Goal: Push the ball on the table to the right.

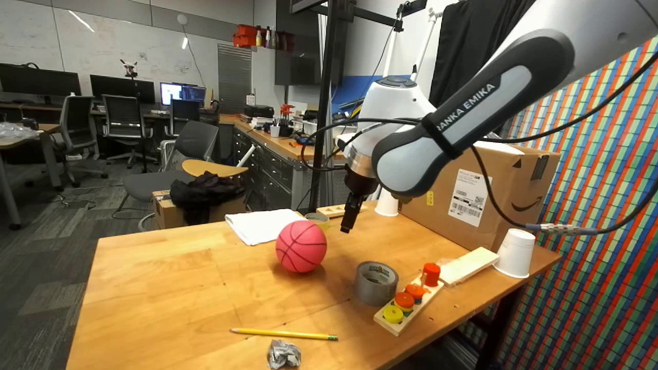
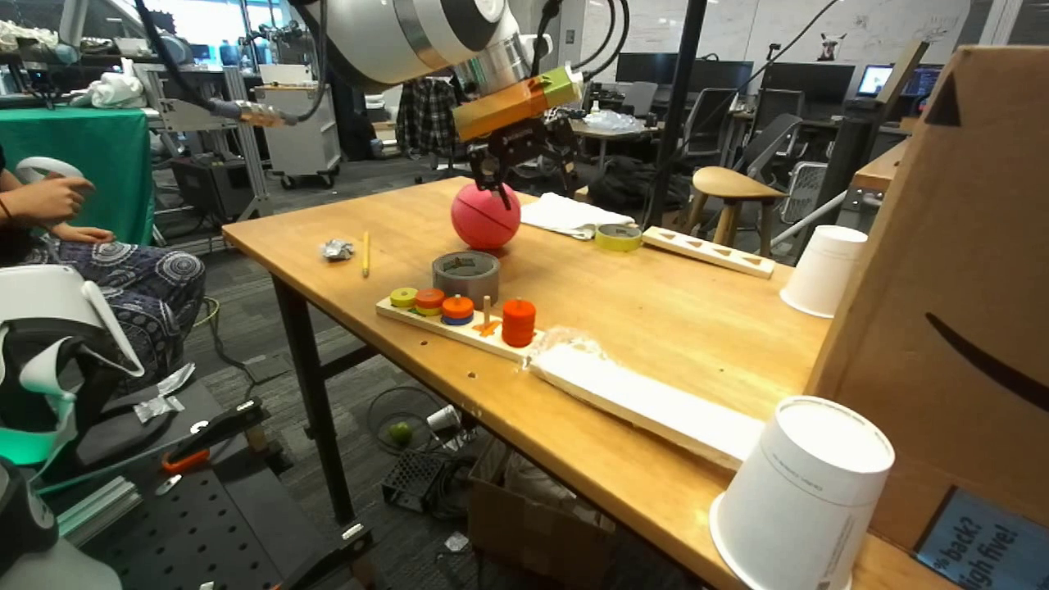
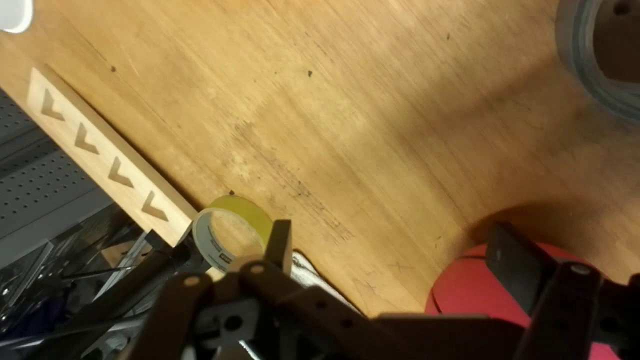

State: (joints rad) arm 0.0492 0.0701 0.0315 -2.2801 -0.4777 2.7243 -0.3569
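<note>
A pink ball with dark lines (image 1: pixel 301 246) rests on the wooden table (image 1: pixel 169 288). It also shows in an exterior view (image 2: pixel 483 220) and at the lower right of the wrist view (image 3: pixel 475 290). My gripper (image 1: pixel 346 229) is above the table beside the ball, on its right in that view. In an exterior view my gripper (image 2: pixel 538 193) has one finger in front of the ball's upper part. In the wrist view my gripper (image 3: pixel 392 237) has its fingers wide apart with nothing between them. One finger overlaps the ball; I cannot tell if they touch.
A grey tape roll (image 1: pixel 377 283) and a peg toy with coloured rings (image 1: pixel 409 307) stand near the ball. A pencil (image 1: pixel 284 334), foil (image 1: pixel 284 354), white cloth (image 1: pixel 262 226), yellow tape (image 2: pixel 618 238), cups (image 1: pixel 515 253) and a cardboard box (image 1: pixel 478 195) are also on the table.
</note>
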